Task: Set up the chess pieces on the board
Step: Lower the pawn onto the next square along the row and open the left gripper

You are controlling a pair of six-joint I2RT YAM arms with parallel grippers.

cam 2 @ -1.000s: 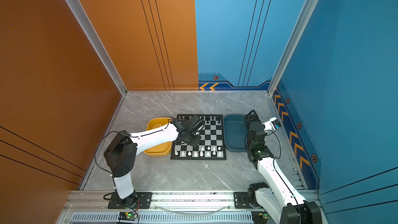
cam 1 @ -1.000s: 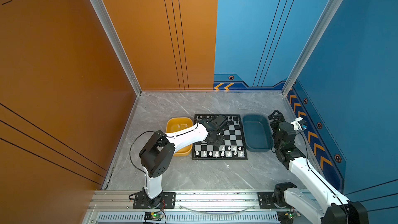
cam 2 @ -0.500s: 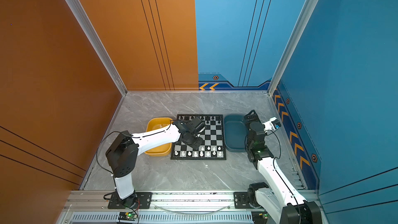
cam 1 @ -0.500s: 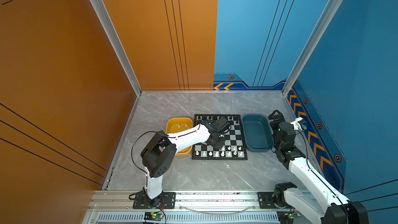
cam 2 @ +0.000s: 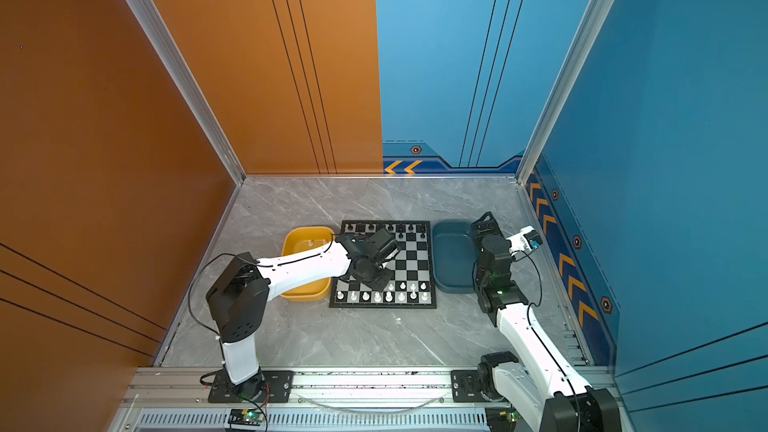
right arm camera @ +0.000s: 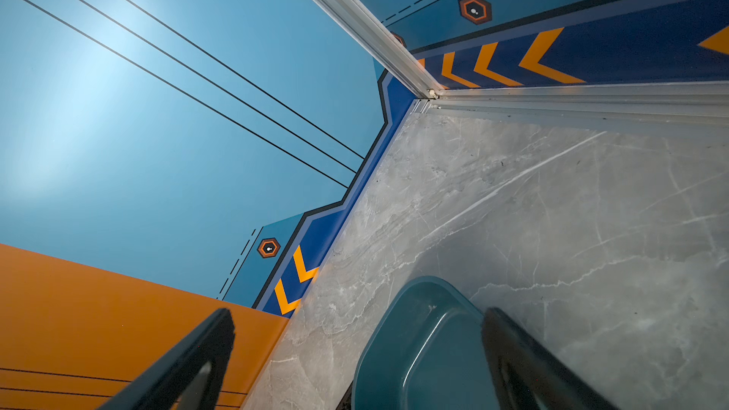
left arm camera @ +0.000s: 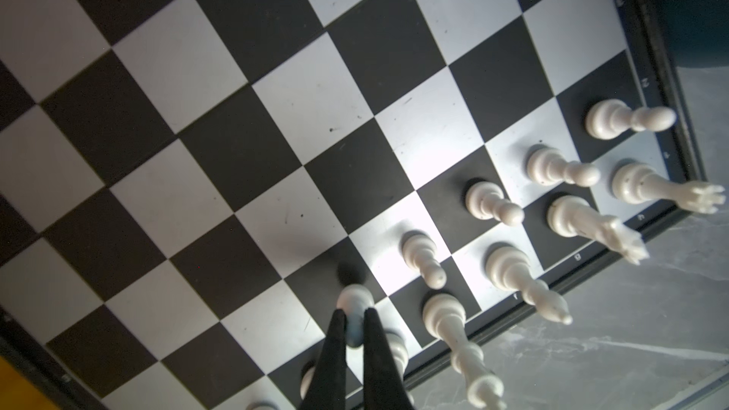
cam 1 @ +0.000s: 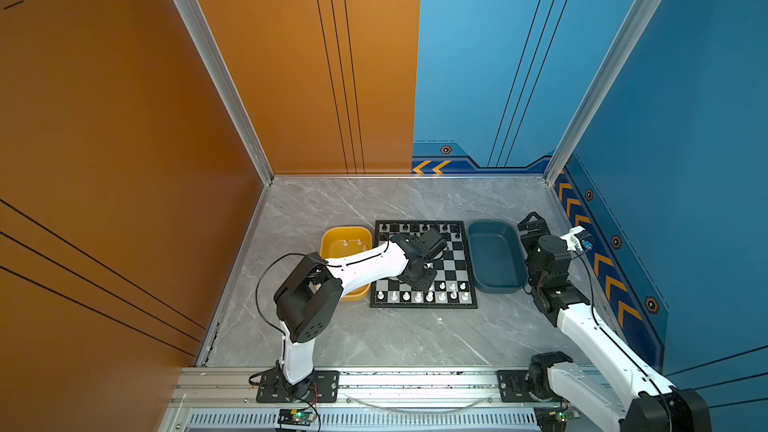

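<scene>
The board [cam 1: 456,260] [cam 2: 415,261] lies mid-table. Black chess pieces [cam 1: 415,227] line its far edge and white chess pieces [cam 1: 420,296] [cam 2: 388,296] fill its near rows. My left gripper [cam 1: 420,281] [left arm camera: 354,319] reaches over the board's near half, shut on a white pawn [left arm camera: 354,298]. It holds the pawn close over a square beside a row of standing white pawns [left arm camera: 489,199]. I cannot tell whether the pawn touches the board. My right gripper [cam 1: 530,223] [right arm camera: 357,312] stands open and empty off the board's right side.
A yellow tray [cam 1: 332,236] left of the board holds at least three white pieces [cam 1: 345,243]. A dark blue tray [cam 1: 494,261] [right arm camera: 426,349] lies right of the board, under the right gripper's fingers. Walls close in on three sides.
The left gripper has moved with the pawn toward the board's near rows. The right arm has not moved.
</scene>
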